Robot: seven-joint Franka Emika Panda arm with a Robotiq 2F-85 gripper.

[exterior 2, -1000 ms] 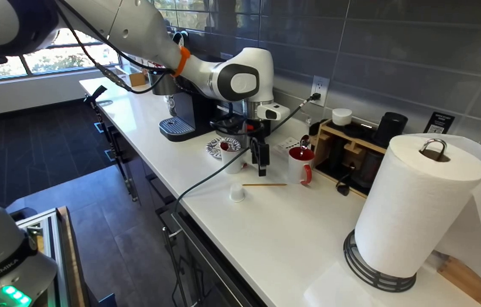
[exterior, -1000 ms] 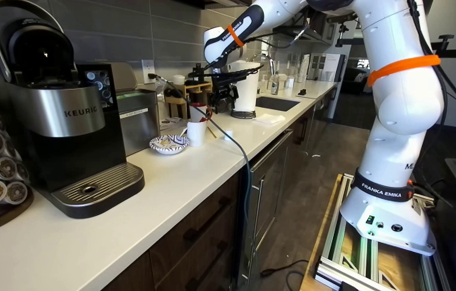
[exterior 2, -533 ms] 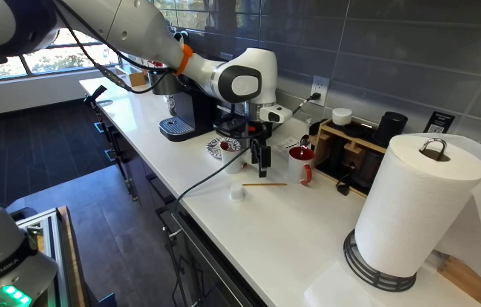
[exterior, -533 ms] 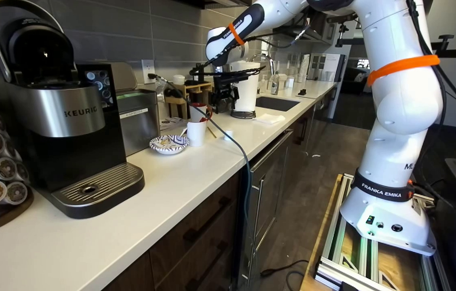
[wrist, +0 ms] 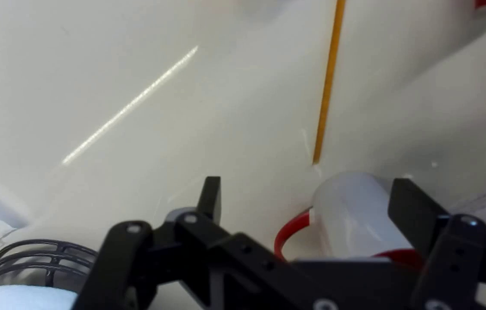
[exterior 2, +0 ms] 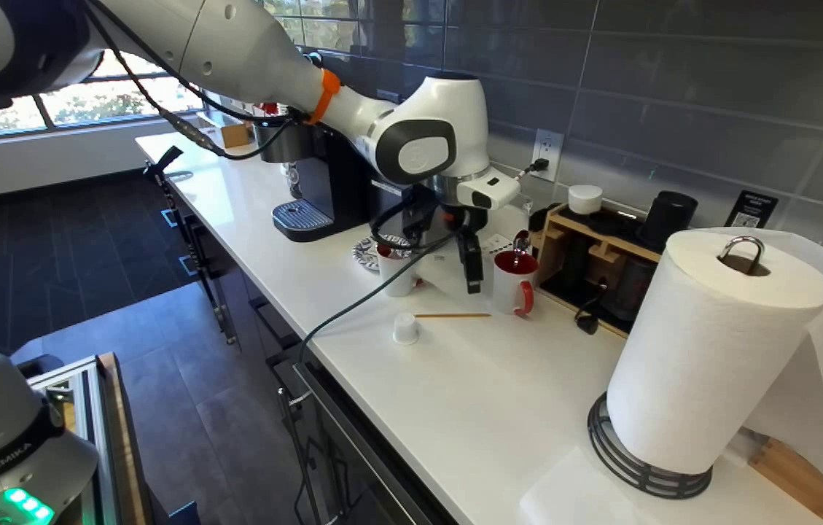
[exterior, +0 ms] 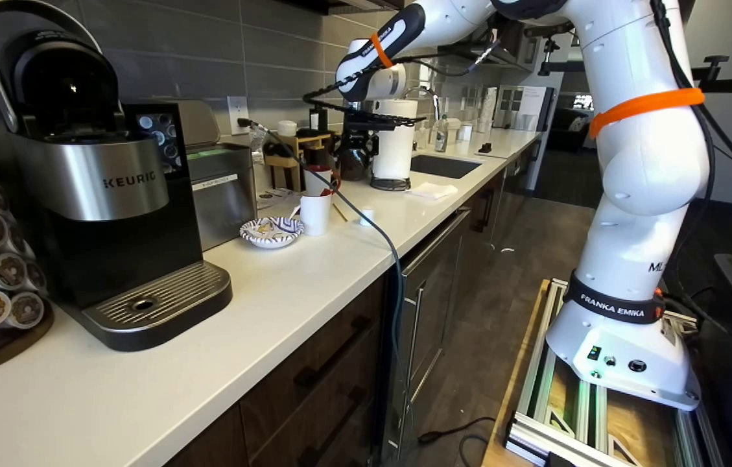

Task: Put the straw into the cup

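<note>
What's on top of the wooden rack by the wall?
A white container and a black cylinder, with something low and dark between. In an exterior view, the paper towel roll hides one end of the rack and anything there.

The counter is smooth and glossy enough to throw back a bright streak in the wrist view, and the wall tiles shine softly; the mug there has a slick, ceramic-looking glaze, the straw looks smooth — wood or plastic, it's hard to tell — and the gripper is mostly matt with a few metallic glints. Brushed metal and glossy plastic make up the coffee maker, while the paper towel roll is matt paper on a metal-looking wire stand. The organizer is wood, and the drawer fronts look like wood too.
</note>
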